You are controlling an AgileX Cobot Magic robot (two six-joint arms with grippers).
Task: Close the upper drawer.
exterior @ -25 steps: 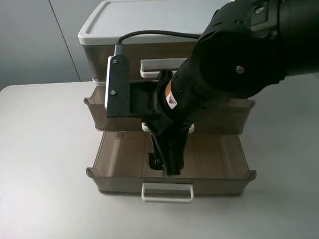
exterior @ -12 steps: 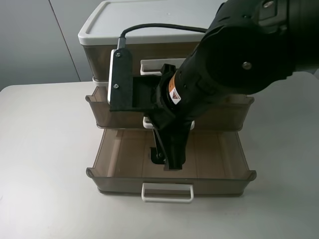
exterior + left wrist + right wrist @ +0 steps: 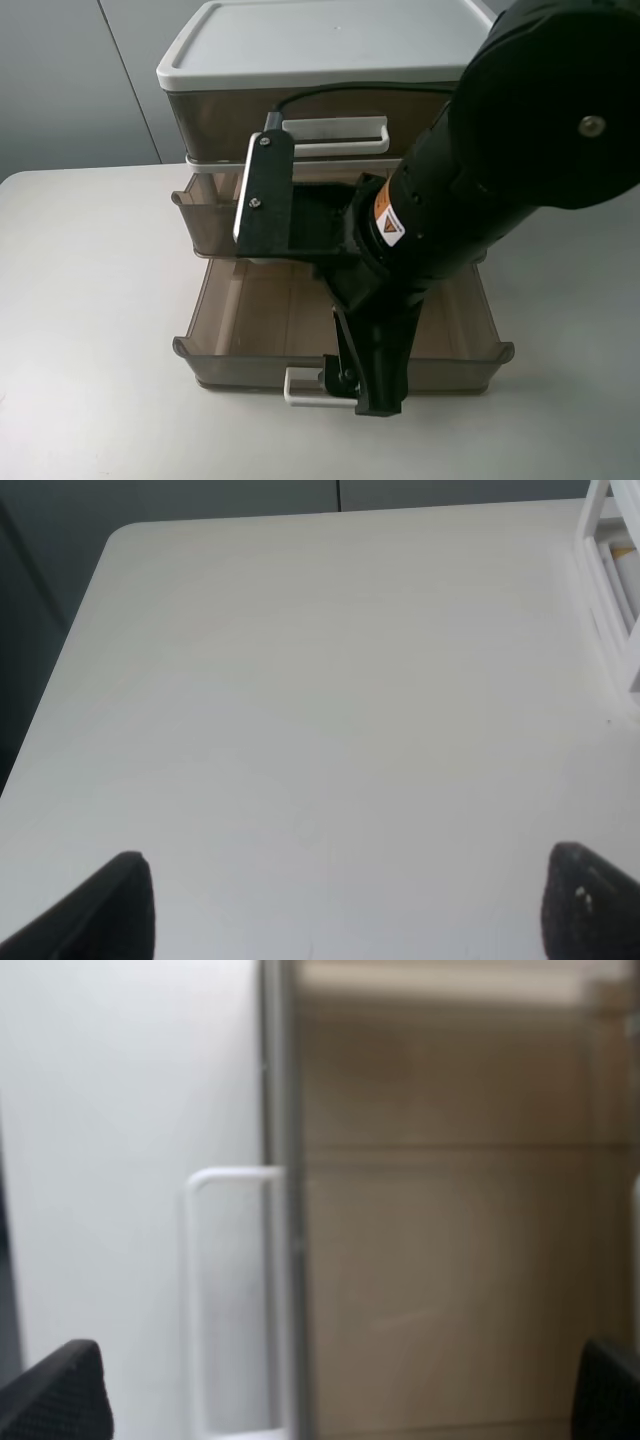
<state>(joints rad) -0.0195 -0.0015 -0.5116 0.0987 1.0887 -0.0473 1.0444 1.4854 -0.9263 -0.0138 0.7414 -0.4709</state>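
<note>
Right gripper (image 3: 360,388) — jaws spread, at the lower drawer's white handle (image 3: 303,386). Lower drawer (image 3: 250,310): pulled far out. Upper drawer (image 3: 205,215) — directly above, partly open. Light, stiff plastic that probably slides easily; push its front wall. Left gripper (image 3: 340,905): spread, over the table (image 3: 300,680).

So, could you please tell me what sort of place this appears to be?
Most likely a robotics lab bench: a bare white table, a small plastic drawer unit standing alone on it, a black robot arm above, and plain grey wall panels behind.
</note>
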